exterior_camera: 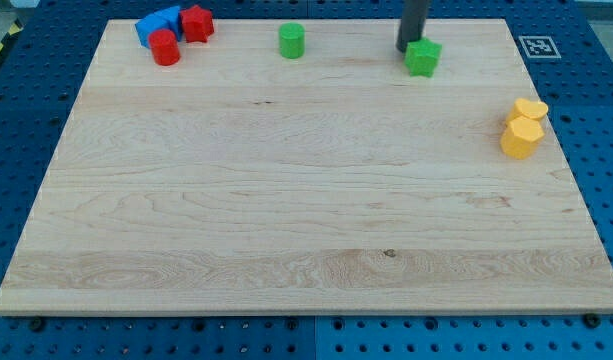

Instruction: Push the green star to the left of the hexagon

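Note:
The green star (423, 57) lies near the view's top, right of centre, on the wooden board (306, 200). My tip (407, 48) is at the star's upper left edge, touching or almost touching it. The yellow hexagon (521, 138) sits near the board's right edge, with a yellow heart-like block (531, 109) touching it just above. The star is to the left of and above the hexagon, well apart from it.
A green cylinder (292, 41) stands at the top centre. At the top left a blue block (156, 24), a red cylinder (165, 48) and a red star-like block (197, 23) cluster together. A fiducial tag (537, 46) is at the top right corner.

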You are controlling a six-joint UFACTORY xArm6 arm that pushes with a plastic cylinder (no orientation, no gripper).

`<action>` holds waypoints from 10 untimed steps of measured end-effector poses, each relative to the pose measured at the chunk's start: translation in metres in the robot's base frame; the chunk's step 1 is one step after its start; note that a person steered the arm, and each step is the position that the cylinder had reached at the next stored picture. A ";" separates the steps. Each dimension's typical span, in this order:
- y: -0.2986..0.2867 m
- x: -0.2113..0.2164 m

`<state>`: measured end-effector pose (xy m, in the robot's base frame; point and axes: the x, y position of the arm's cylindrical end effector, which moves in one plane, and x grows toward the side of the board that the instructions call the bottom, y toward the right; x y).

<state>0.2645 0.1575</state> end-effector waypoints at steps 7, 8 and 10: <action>0.017 0.136; 0.020 0.139; 0.030 0.145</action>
